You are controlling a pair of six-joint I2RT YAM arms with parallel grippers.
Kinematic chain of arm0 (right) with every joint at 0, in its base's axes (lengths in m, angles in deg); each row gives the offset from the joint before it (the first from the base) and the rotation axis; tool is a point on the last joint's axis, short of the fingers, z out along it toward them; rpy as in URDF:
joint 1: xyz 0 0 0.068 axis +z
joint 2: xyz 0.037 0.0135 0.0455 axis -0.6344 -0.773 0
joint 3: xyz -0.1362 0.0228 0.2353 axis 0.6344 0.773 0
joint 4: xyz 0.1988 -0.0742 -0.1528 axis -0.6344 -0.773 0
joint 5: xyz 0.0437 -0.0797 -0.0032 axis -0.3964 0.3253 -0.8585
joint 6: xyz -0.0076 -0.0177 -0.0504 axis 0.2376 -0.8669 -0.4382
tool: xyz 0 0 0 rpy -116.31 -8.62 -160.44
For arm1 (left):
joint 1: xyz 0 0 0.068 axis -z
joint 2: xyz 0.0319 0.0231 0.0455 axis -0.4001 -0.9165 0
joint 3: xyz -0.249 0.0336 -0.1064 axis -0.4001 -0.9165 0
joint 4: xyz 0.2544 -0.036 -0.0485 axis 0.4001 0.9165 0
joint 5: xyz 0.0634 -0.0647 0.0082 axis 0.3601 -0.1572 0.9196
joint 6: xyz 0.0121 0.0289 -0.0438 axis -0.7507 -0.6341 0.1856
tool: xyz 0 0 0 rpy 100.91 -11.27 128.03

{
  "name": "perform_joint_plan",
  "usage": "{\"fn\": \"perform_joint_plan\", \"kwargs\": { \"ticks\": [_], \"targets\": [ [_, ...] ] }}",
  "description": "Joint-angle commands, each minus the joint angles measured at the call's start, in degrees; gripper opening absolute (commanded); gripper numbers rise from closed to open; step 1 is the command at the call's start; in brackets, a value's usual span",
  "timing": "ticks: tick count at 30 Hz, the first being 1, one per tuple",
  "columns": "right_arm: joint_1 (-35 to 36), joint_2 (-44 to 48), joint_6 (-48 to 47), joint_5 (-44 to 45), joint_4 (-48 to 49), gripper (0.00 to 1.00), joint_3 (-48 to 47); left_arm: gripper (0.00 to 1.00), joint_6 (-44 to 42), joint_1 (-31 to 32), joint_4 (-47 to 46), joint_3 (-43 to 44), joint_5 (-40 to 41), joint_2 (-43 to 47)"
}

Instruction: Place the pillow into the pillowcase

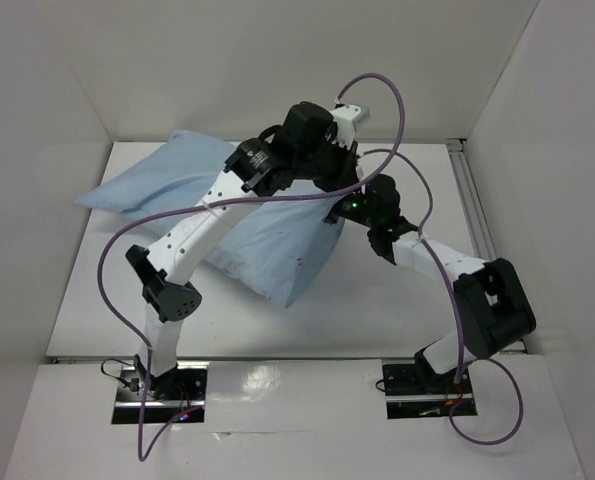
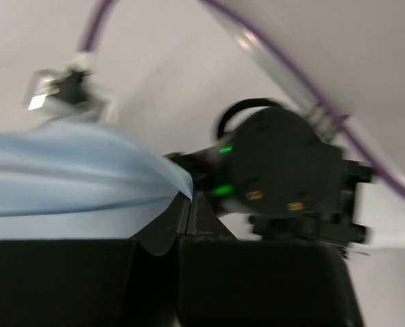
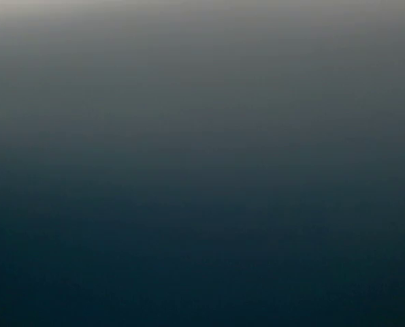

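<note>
White surface (image 1: 97, 310) carries the plump, light blue pillowcase (image 1: 277, 250), which lies across its far left part. Left fingers (image 2: 188, 228) are clamped on the cloth's edge. Right fingers (image 1: 339, 212) are together beside that edge; whether they pinch cloth is hidden.

Your left gripper (image 2: 182, 218) and right gripper (image 1: 339, 212) are both clamped shut, wrists close together at upper centre of the overhead view.
</note>
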Motion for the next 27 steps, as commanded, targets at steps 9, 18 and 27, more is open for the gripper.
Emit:
{"fn": "perform_joint_plan", "kwargs": {
  "ticks": [9, 18, 27],
  "targets": [
    [1.18, -13.49, -1.08, 10.6, 7.14, 0.0, -1.21, 0.0, 11.48, 1.58, -20.33, -12.58, -20.39, 13.94],
    [-4.02, -5.42, -3.53, 5.94, -1.02, 0.54, 2.93, 0.0, 14.99, -4.3, -23.5, -16.02, -18.01, 9.56],
    [-11.3, 20.22, -17.66, 14.72, -40.09, 0.87, 6.89, 0.94, 11.5, -8.53, -14.47, -9.38, -22.48, 5.34]
  ]
}}
